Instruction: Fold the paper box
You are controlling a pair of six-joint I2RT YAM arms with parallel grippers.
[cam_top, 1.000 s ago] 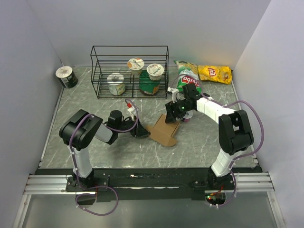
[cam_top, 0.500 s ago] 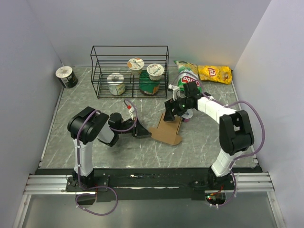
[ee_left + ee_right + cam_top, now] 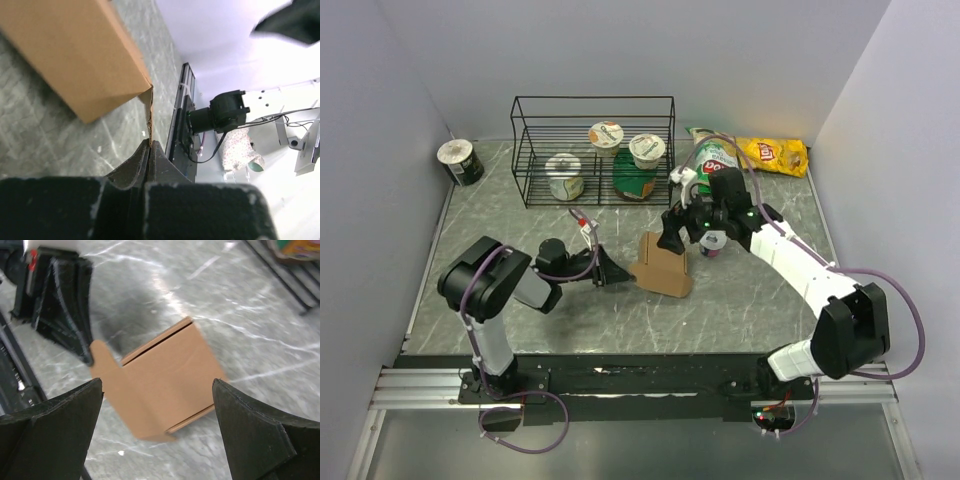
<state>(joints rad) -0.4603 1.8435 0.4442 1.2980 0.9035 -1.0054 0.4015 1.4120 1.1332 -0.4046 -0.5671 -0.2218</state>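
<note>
The brown paper box [image 3: 660, 266] lies partly folded on the table's middle, one panel raised. It also shows in the right wrist view [image 3: 160, 380] and the left wrist view [image 3: 75, 55]. My left gripper [image 3: 612, 272] is shut on a thin side flap of the box [image 3: 149, 120], its jaws pinching the flap's edge. My right gripper [image 3: 672, 236] hovers just above the box's far edge, jaws wide open and empty; its fingertips [image 3: 75, 405] frame the box from above.
A black wire rack [image 3: 593, 150] with yogurt cups stands at the back. A green bag [image 3: 713, 165] and yellow chip bag [image 3: 772, 153] lie back right. A small cup [image 3: 712, 243] sits under the right arm. A can [image 3: 459, 161] stands back left.
The box is still partly folded, one panel raised. My right arm has stretched out and lifted off the box; my left gripper has shut on the flap.
</note>
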